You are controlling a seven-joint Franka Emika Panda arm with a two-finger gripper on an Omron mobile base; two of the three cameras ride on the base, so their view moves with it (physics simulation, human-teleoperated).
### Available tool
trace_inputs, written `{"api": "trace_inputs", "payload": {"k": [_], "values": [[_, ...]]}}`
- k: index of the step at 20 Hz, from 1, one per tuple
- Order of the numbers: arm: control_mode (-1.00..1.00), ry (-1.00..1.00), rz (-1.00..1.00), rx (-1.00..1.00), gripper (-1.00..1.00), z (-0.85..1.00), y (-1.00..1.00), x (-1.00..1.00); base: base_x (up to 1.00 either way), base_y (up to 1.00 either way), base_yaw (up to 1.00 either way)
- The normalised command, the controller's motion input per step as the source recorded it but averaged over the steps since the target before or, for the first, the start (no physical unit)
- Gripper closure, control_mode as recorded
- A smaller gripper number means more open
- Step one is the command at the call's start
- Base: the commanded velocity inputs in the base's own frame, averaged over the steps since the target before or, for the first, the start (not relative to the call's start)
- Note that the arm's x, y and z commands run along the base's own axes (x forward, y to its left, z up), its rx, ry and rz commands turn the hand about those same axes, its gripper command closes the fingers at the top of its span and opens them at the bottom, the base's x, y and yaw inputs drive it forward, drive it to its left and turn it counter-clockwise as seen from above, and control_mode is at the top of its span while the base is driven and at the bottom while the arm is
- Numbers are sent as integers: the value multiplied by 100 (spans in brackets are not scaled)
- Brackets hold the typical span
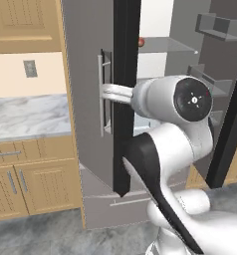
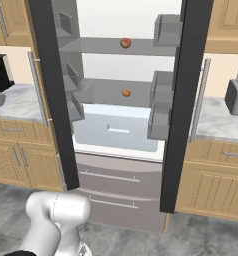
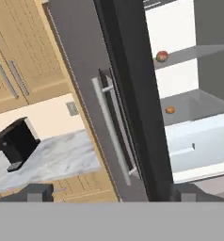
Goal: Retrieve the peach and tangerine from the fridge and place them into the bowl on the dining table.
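The jaws (image 3: 109, 192) stand wide apart with nothing between them; in the hand view their two dark fingertips (image 3: 38, 192) rise at the bottom, one on each side of the left door's vertical bar handle (image 3: 111, 132), which runs up from between them without touching either.

The tall grey steel French-door fridge (image 2: 118, 195) has both doors swung open, their black edges facing the cameras. Beyond the jaws and off to their right in the hand view, the small reddish-pink round peach (image 3: 162, 56) sits on the upper grey shelf (image 3: 198, 52) inside the fridge. Below it, on the next grey shelf down, lies the small plain bright orange tangerine (image 3: 170, 110), just above the pale blue drawer (image 3: 198, 141). Both fruits are well apart from the jaws, deeper in the fridge. In the right base view the peach (image 2: 125, 43) sits near the middle of the upper shelf and the tangerine (image 2: 126, 93) almost straight under it on the lower one.

To the left of the jaws in the hand view, a white, grey-veined marble countertop (image 3: 52, 157) carries a black boxy appliance (image 3: 17, 141), with tan wooden cabinet doors (image 3: 24, 61) above it. In the left base view the white arm (image 1: 175, 129) reaches toward the left door's handle (image 1: 101, 94).
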Motion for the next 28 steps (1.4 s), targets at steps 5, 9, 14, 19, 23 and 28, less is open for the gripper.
{"api": "trace_inputs", "payload": {"k": [5, 9, 14, 19, 23, 28], "values": [[-100, 1, 0, 78, -100, 11, -97, -76, 0, 0, 0], [-100, 5, 0, 74, -100, -10, -78, -39, 0, 0, 0], [-100, 11, 0, 62, -100, -4, -45, 0, 0, 0, 0], [-100, 32, 0, 52, -100, 1, -18, 0, 0, 0, 0], [-100, 32, 0, 28, -100, 9, -3, 3, 0, 0, 0], [-100, 19, 0, 3, -100, 6, 0, 47, 0, 0, 0]]}}
